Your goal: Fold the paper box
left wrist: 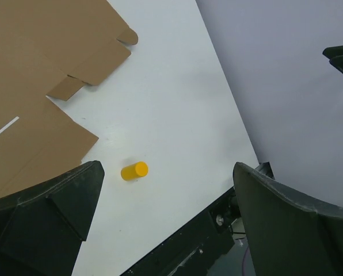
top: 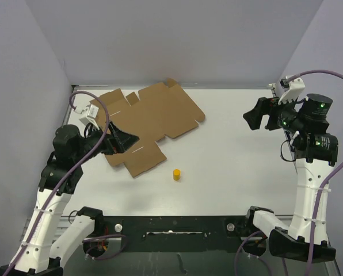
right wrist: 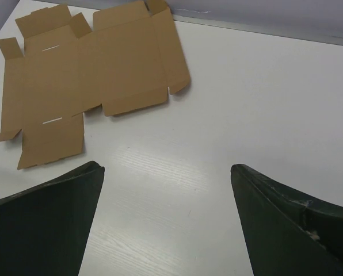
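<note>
The paper box [top: 154,118] lies flat and unfolded on the white table, a brown die-cut cardboard sheet with flaps and tabs at the back left. My left gripper [top: 129,140] hovers over the sheet's left front part, open and holding nothing. In the left wrist view the sheet [left wrist: 33,75] fills the upper left, beyond the open gripper [left wrist: 167,169]. My right gripper [top: 256,118] hangs open and empty above the table's right side, well apart from the sheet. From the right wrist view the whole sheet [right wrist: 91,75] lies far ahead of the open gripper [right wrist: 167,169].
A small yellow cylinder [top: 176,173] stands on the table just in front of the sheet and shows in the left wrist view as well [left wrist: 134,171]. Grey walls close in the back and both sides. A black rail [top: 171,227] runs along the near edge.
</note>
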Controlling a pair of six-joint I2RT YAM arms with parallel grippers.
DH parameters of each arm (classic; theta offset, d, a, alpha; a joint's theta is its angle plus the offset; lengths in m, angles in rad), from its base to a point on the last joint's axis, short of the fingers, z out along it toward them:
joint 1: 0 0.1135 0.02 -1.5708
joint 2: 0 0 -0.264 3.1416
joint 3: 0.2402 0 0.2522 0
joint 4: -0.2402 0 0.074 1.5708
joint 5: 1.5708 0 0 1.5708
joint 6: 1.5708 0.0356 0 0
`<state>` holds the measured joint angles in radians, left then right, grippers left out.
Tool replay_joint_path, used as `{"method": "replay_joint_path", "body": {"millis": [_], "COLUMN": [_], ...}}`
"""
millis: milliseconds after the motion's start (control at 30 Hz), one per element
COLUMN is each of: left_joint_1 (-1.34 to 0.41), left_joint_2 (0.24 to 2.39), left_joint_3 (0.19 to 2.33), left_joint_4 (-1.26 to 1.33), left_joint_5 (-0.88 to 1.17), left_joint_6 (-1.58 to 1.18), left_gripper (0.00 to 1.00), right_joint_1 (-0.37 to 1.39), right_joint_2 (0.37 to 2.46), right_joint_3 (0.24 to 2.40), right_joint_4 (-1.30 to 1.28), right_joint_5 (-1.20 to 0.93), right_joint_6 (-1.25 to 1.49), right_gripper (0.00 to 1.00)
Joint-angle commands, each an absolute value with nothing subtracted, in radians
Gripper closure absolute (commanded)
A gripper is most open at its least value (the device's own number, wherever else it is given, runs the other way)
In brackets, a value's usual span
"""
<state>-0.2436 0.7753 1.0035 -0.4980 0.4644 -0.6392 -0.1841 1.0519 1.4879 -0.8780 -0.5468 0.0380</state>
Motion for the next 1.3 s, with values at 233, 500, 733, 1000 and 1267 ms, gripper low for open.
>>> {"method": "replay_joint_path", "body": {"millis": [233, 500, 733, 1000, 1267], "left_joint_1": [-0.236, -0.253, -0.543, -0.598, -0.578], "left_joint_2": [0.701, 0.733, 0.885, 1.113, 1.575], "left_joint_3": [0.971, 0.961, 1.173, 1.132, 1.378], "left_joint_4": [-0.385, -0.442, -0.765, -0.645, -0.693], "left_joint_5": [0.489, 0.453, 0.066, 0.036, -0.023], "left_joint_6": [-0.712, -0.625, -0.476, -0.414, -0.267], "left_gripper": [0.02, 0.02, 0.02, 0.02, 0.28], "right_joint_1": [-0.193, -0.115, -0.022, -0.028, -0.126], "right_joint_2": [1.056, 1.092, 1.156, 1.21, 1.355], "right_joint_3": [1.466, 1.368, 1.203, 1.033, 0.957], "right_joint_4": [-0.851, -0.838, -0.81, -0.695, -0.676], "right_joint_5": [-0.617, -0.923, -1.149, -1.161, -1.283], "right_joint_6": [0.067, -0.176, -0.306, -0.39, -0.458], "right_gripper": [0.02, 0.02, 0.02, 0.02, 0.02]}}
